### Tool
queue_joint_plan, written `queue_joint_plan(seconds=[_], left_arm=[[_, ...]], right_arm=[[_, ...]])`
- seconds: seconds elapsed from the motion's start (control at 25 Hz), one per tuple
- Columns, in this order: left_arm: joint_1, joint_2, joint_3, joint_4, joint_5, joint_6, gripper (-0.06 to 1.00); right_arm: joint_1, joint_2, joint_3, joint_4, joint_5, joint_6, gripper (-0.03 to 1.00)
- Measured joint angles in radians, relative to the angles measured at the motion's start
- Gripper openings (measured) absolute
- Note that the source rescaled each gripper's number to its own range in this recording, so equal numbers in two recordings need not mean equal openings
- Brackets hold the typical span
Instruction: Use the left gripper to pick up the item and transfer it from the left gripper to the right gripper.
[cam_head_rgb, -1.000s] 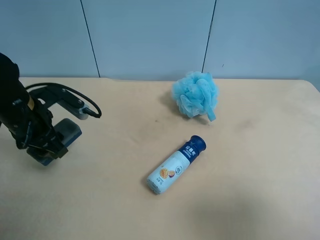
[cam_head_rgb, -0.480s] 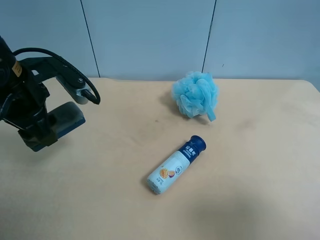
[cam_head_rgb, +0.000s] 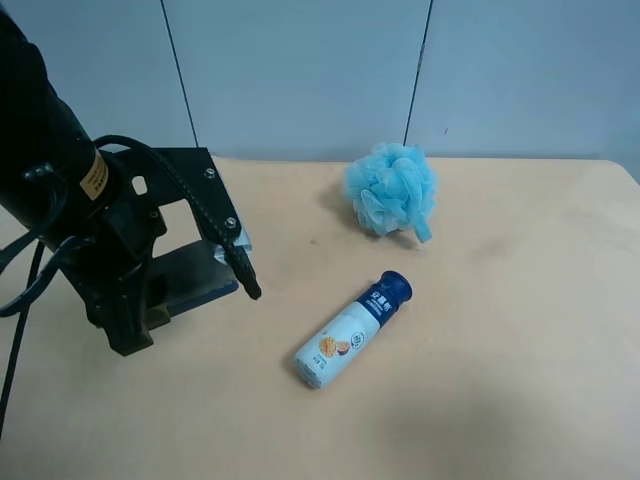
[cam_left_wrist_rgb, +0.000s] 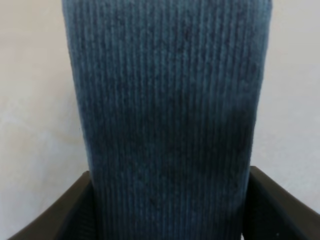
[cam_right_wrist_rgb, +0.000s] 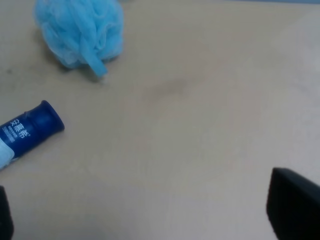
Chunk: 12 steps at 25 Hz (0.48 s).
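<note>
The item (cam_head_rgb: 196, 279), a flat dark grey-green felt block, is clamped in my left gripper (cam_head_rgb: 135, 318), on the bulky black arm with a yellow sticker at the exterior high view's left. The block is held clear of the table, sticking out toward the bottle. In the left wrist view the item's ribbed face (cam_left_wrist_rgb: 165, 100) fills the frame between my two black fingers (cam_left_wrist_rgb: 55, 217). My right gripper (cam_right_wrist_rgb: 150, 222) is open and empty above bare table; only its fingertips (cam_right_wrist_rgb: 295, 205) show. It is out of the exterior high view.
A white bottle with a navy cap (cam_head_rgb: 352, 329) lies on the tan table (cam_head_rgb: 500, 380) near the middle; its cap (cam_right_wrist_rgb: 35, 125) shows in the right wrist view. A fluffy light-blue puff (cam_head_rgb: 392, 189) sits farther back and also shows in the right wrist view (cam_right_wrist_rgb: 80, 32).
My left arm has lifted the item off the table and carried it up and toward the bottle. The bottle and the puff have not moved.
</note>
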Motion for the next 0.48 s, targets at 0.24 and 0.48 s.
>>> queue_joint_plan(seconds=[0.24,0.48], left_arm=[[-0.019,0.000,0.000,0.000,-0.026,0.036,0.00],[-0.019,0.000,0.000,-0.002,-0.066,0.079,0.00]], right_arm=[[0.000,0.000,0.000,0.000,0.000,0.000,1.00],[0.000,0.000,0.000,0.000,0.000,0.000,1.00]])
